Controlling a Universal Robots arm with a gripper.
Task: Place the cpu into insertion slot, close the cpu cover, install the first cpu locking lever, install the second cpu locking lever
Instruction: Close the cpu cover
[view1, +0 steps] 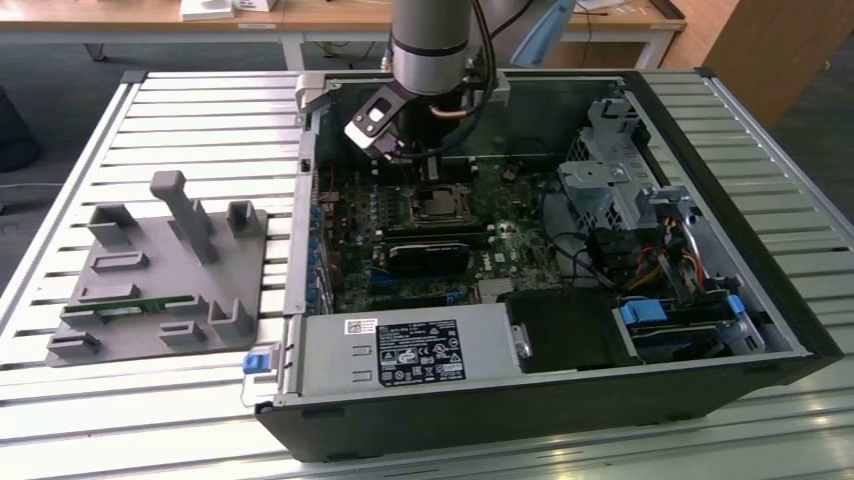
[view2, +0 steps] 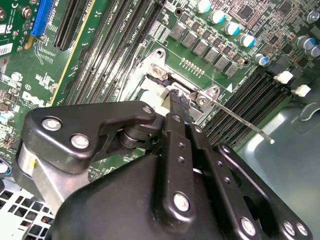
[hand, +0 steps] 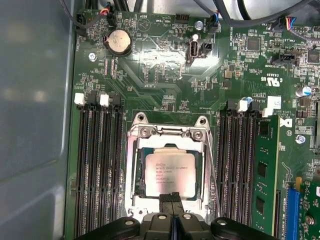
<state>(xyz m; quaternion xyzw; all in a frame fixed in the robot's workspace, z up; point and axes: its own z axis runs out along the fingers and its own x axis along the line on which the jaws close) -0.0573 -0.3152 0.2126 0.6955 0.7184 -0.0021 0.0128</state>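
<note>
The cpu (hand: 170, 172), a square chip with a silvery top, lies flat in the insertion slot (view1: 438, 204) on the green motherboard. The cpu cover (hand: 134, 170), a silver frame, lies down around it, and the chip shows through its window. My gripper (hand: 170, 198) hovers at one edge of the socket with its black fingertips (view2: 179, 106) pressed together and nothing between them. A thin locking lever (view2: 245, 125) sticks out from the socket corner beside the fingertips, raised off the board. The arm (view1: 434, 50) reaches down into the open computer case.
Long black memory slots (hand: 100, 170) flank the socket, one holding a green memory card (hand: 262, 170). A coin battery (hand: 119, 41) sits further along the board. The case wall (hand: 35, 125), a drive cage (view1: 614, 180), the power supply (view1: 400, 350) and a grey fixture (view1: 154, 280) surround the work.
</note>
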